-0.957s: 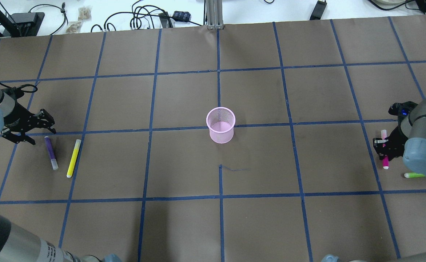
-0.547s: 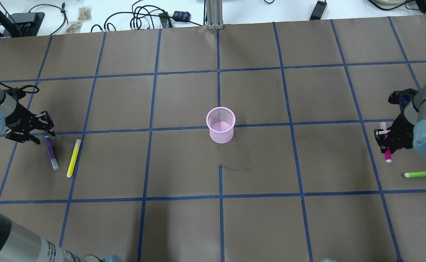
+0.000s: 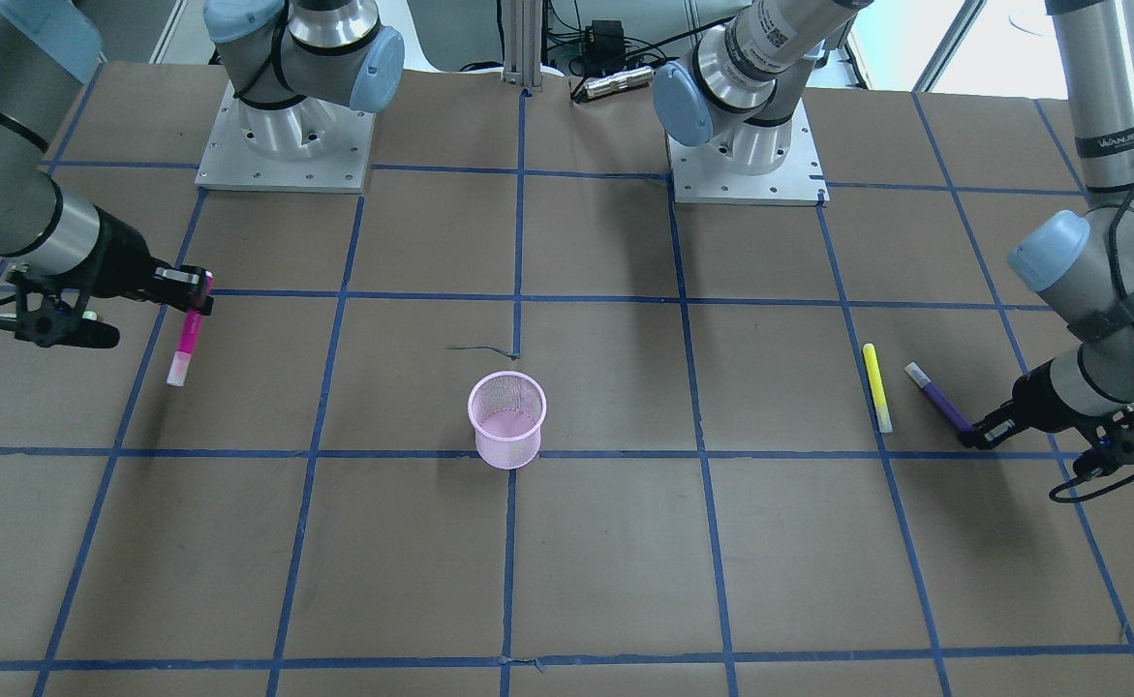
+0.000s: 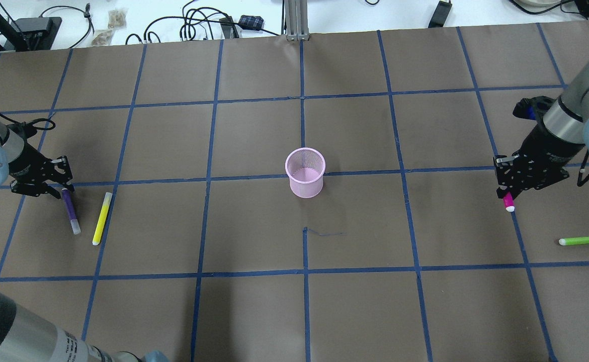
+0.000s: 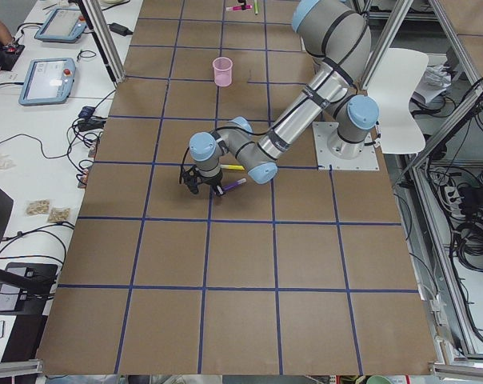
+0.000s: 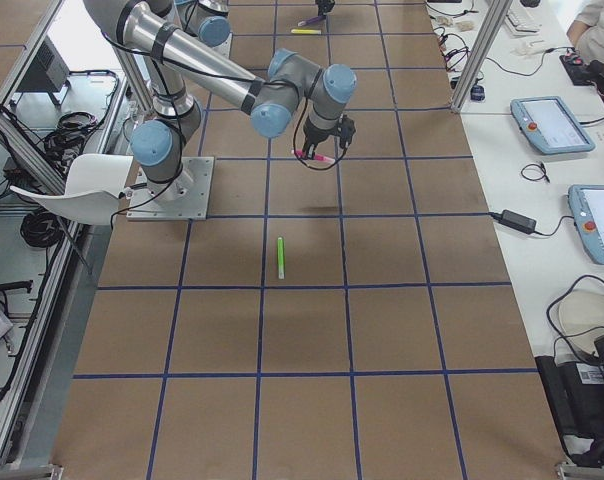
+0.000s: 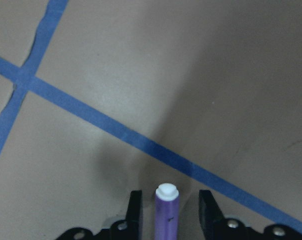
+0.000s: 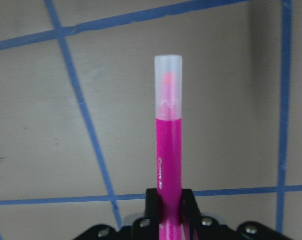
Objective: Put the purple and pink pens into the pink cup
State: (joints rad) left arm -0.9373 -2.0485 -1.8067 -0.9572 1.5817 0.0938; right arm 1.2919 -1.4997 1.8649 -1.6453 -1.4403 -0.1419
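The left gripper is down at the table with its fingers spread apart on either side of the purple pen's white-tipped end, a gap showing on each side. The pen lies flat on the brown paper beside a yellow pen. The right gripper pinches the pink pen at its lower barrel, clear cap pointing away. The overhead view shows only that pen's tip below the fingers, while the front-facing view shows it hanging above the table, well apart from the pink cup, which stands upright at the centre. Small pale print on the pink barrel is unreadable.
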